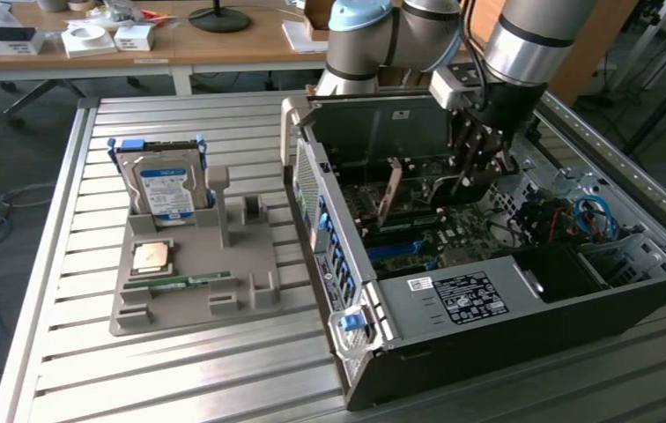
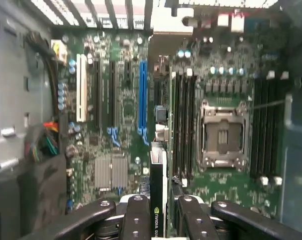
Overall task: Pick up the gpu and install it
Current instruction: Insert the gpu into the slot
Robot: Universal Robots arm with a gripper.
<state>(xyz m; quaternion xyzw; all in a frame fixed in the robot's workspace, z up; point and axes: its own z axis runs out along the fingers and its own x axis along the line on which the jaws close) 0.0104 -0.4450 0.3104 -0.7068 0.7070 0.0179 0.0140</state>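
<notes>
Your gripper (image 2: 159,207) pinches the gpu (image 2: 156,167) edge-on over the motherboard (image 2: 215,195) (inside the open computer case (image 1: 351,300)), likely so its connector edge faces the blue slot (image 2: 143,95) alongside.

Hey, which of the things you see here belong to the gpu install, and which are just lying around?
In the job: gpu, held edge-on in the gripper; open computer case; blue slot on its motherboard.
Lying about: hard drive, memory stick and processor chip, all on the grey holder.

Dark gpu (image 2: 157,200) edge-on over motherboard (image 2: 122,125)
</notes>
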